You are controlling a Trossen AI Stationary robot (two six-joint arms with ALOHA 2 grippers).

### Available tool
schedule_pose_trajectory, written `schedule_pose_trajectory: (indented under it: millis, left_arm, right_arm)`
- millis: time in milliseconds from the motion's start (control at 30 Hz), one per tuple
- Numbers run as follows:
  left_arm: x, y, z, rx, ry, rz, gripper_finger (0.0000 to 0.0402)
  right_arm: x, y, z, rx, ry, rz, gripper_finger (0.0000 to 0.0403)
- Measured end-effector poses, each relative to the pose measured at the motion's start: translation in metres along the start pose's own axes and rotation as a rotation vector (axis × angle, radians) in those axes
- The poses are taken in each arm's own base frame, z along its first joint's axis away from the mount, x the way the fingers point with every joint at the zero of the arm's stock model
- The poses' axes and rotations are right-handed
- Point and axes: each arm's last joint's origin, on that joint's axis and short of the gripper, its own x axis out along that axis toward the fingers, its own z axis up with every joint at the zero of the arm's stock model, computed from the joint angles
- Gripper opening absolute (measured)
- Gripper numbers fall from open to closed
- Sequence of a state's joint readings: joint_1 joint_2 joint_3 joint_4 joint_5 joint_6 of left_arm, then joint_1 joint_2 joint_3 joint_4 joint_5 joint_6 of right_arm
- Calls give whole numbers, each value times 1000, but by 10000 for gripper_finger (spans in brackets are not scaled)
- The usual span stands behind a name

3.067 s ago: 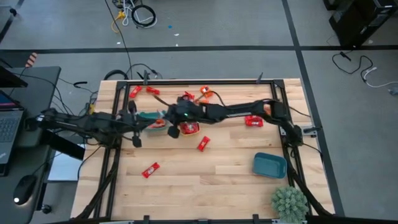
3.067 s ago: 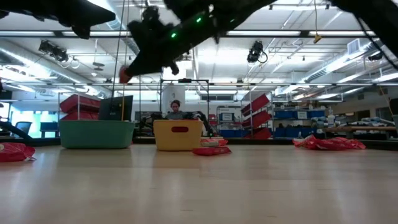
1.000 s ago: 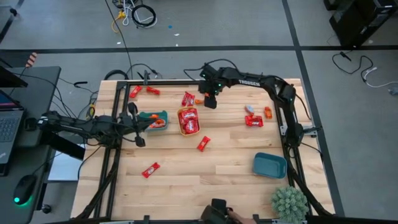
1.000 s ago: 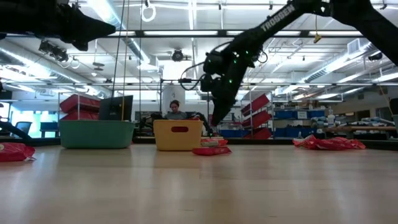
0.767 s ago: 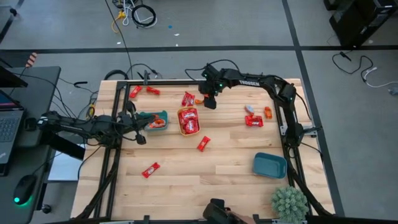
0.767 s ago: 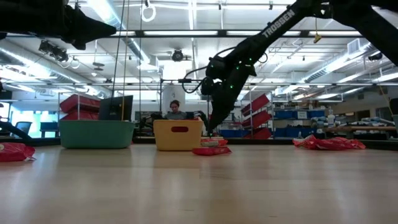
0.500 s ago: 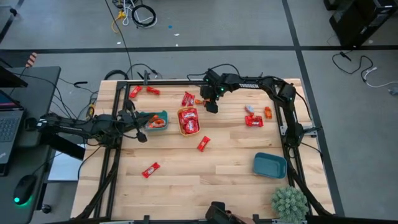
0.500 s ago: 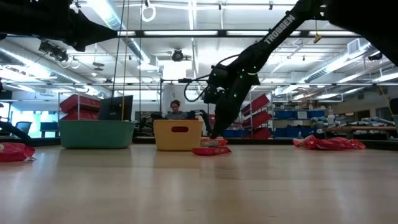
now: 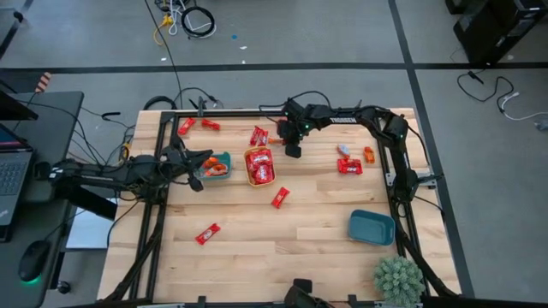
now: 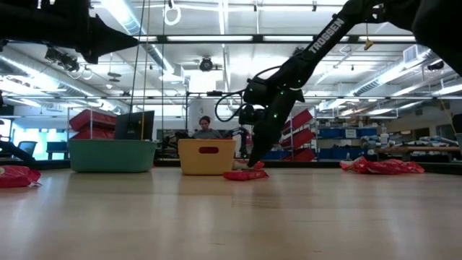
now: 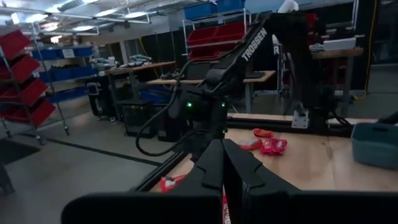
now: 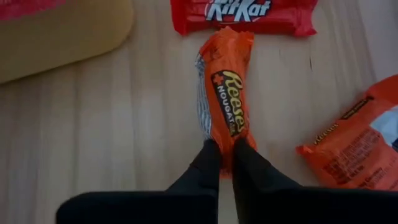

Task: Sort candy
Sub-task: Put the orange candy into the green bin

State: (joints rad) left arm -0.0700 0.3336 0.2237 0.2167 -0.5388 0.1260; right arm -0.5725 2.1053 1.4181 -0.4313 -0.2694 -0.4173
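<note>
- While the right gripper (image 12: pixel 226 163) pinches the near end of an orange Reese's candy (image 12: pixel 226 106), the wrapper's long axis runs straight out from the fingertips toward 12 o'clock in the right wrist view.
- Wrapper reads "Reese's Nougat", lettering running along the long axis; bar lies flat on the wooden table (image 12: pixel 99 137).
- A red KitKat bar (image 12: pixel 244 14) lies crosswise just past the far end of the Reese's, logo legible.
- Another orange packet (image 12: pixel 357 146) sits at 3 o'clock of the gripper; its print also reads "Reese's".
- Yellow bowl (image 12: pixel 56 31) corner at 10 o'clock.
- High view: right gripper (image 9: pixel 293 150) is down near the table's far edge, just at 2 o'clock of the yellow bowl (image 9: pixel 259 166), which holds red candies.
- Left gripper (image 9: pixel 196 182) is clenched with nothing visibly in it, beside the teal bowl (image 9: pixel 214 165).
- Arm lettering "TROSSEN" reads in the left wrist view.
</note>
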Motion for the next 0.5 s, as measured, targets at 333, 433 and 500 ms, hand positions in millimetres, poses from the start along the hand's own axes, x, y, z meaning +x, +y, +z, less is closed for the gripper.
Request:
schedule_pose_trajectory:
  millis: [333, 433, 500]
  left_arm:
    - [1, 1, 9, -92, 108, 1, 0]
    - [4, 1, 10, -106, 215, 19, 0]
    - [7, 1, 9, -115, 291, 41, 0]
  right_arm:
    - [-71, 9, 18, -19, -4, -143, 5]
    - [-101, 15, 26, -27, -86, -164, 6]
    - [-117, 19, 32, -30, -167, -145, 3]
